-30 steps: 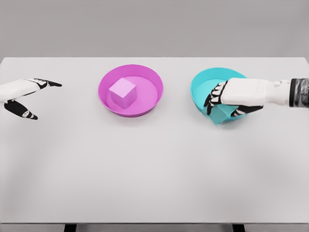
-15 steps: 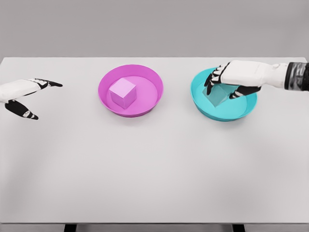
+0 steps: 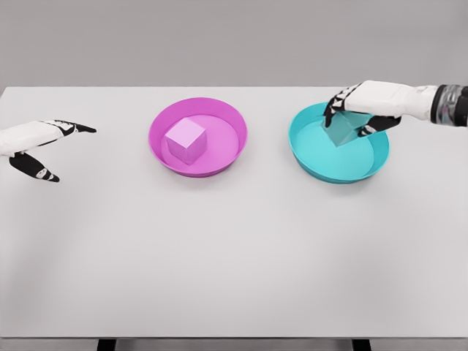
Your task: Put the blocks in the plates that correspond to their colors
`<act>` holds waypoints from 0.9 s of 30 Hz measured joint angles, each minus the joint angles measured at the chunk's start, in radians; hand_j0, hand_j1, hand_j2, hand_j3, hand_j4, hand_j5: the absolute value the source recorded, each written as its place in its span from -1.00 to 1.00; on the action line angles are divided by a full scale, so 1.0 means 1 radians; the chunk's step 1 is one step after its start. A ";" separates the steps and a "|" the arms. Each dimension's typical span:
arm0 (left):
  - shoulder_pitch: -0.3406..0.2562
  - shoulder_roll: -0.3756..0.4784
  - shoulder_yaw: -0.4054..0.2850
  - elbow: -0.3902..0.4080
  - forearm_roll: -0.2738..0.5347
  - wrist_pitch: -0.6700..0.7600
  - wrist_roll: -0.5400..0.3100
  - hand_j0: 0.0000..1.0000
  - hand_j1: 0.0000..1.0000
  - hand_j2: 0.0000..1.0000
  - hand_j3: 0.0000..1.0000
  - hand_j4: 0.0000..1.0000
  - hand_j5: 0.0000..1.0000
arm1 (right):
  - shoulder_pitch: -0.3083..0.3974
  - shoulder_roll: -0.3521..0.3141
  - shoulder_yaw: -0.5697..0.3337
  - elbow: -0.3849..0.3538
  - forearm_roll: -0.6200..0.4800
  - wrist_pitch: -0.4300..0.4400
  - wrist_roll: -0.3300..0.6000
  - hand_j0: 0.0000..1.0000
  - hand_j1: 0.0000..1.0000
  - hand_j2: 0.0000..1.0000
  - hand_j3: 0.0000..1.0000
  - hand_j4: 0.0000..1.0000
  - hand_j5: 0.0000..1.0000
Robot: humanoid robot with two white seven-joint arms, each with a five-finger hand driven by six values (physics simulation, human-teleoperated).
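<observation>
Right hand (image 3: 363,110) gripping teal block (image 3: 341,130), above teal plate (image 3: 322,165)

1. Right hand (image 3: 363,110), upper right, grips the cyan block (image 3: 342,130) over the cyan plate (image 3: 322,164).
2. Pink block (image 3: 184,140) sits in the pink plate (image 3: 157,150), centre-left.
3. Left hand (image 3: 33,142), far left, fingers spread.
</observation>
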 measured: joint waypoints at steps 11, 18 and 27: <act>0.000 0.000 -0.003 0.000 -0.001 0.000 0.000 1.00 1.00 1.00 1.00 1.00 1.00 | 0.002 -0.007 -0.003 0.013 0.005 0.000 -0.002 1.00 1.00 1.00 1.00 1.00 1.00; -0.002 0.001 -0.003 0.001 -0.001 0.000 0.000 1.00 1.00 1.00 1.00 1.00 1.00 | 0.023 -0.093 -0.029 -0.072 -0.001 0.000 -0.013 1.00 1.00 1.00 1.00 1.00 1.00; -0.002 0.000 -0.002 0.004 -0.002 0.000 0.000 1.00 1.00 1.00 1.00 1.00 1.00 | 0.138 -0.277 -0.045 -0.305 -0.004 0.000 -0.069 1.00 1.00 1.00 1.00 1.00 1.00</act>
